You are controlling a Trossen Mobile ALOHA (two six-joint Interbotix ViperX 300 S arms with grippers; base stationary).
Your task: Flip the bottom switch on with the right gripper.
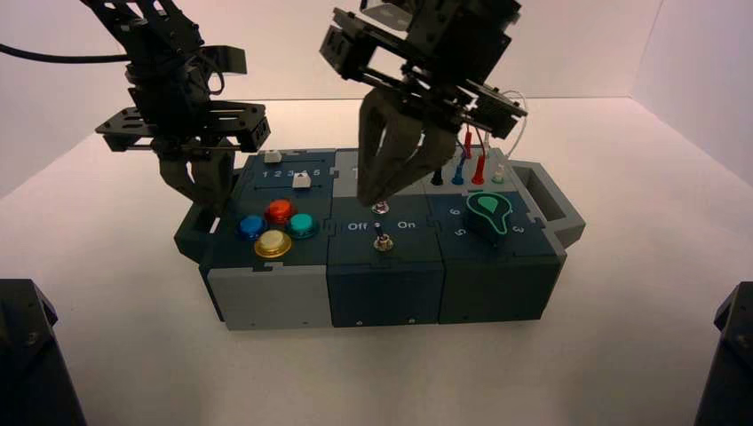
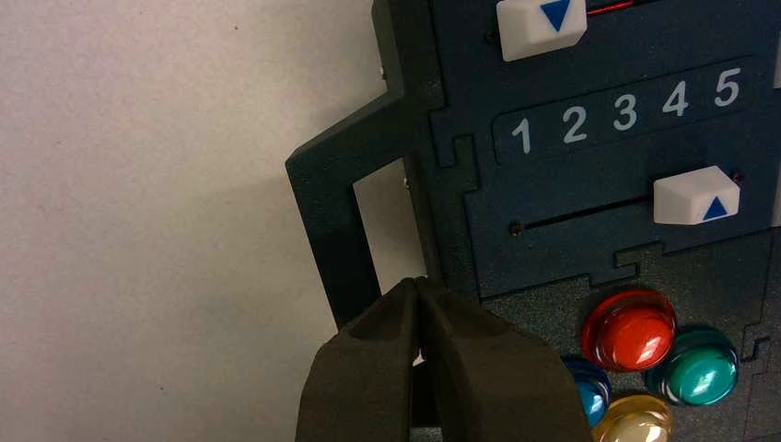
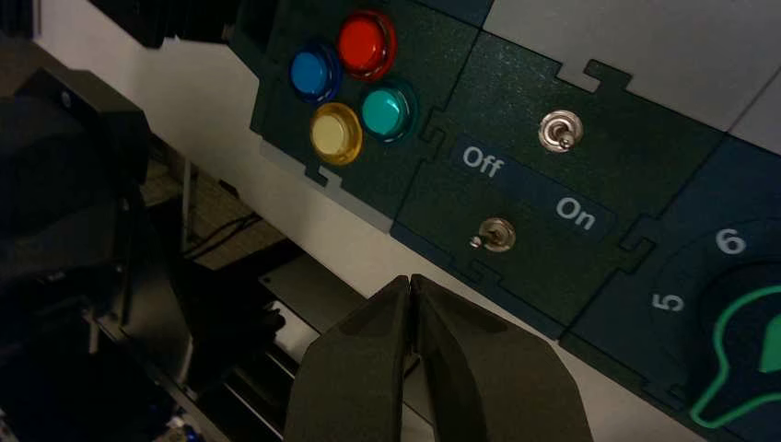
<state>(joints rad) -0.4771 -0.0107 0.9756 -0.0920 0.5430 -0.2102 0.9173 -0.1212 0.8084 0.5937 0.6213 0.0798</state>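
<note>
The bottom switch (image 1: 383, 240) is a small silver toggle with a shiny lever. It stands near the front edge of the box's middle panel, below the "Off"/"On" lettering. In the right wrist view the bottom switch (image 3: 495, 236) has its lever leaning to the "Off" side. My right gripper (image 1: 379, 197) is shut and empty. It hangs over the middle panel, with its tips just above the top switch (image 1: 380, 209), behind the bottom switch. In its own view the right gripper (image 3: 411, 279) has its fingertips pressed together. My left gripper (image 1: 210, 202) is shut at the box's left handle (image 2: 336, 230).
The top switch (image 3: 560, 131) sits beyond the lettering. Red, blue, teal and yellow buttons (image 1: 276, 228) fill the left panel, with two white sliders (image 2: 695, 195) behind them. A green-rimmed knob (image 1: 489, 213) is on the right panel, and red and blue plugs with wires (image 1: 468, 164) stand behind it.
</note>
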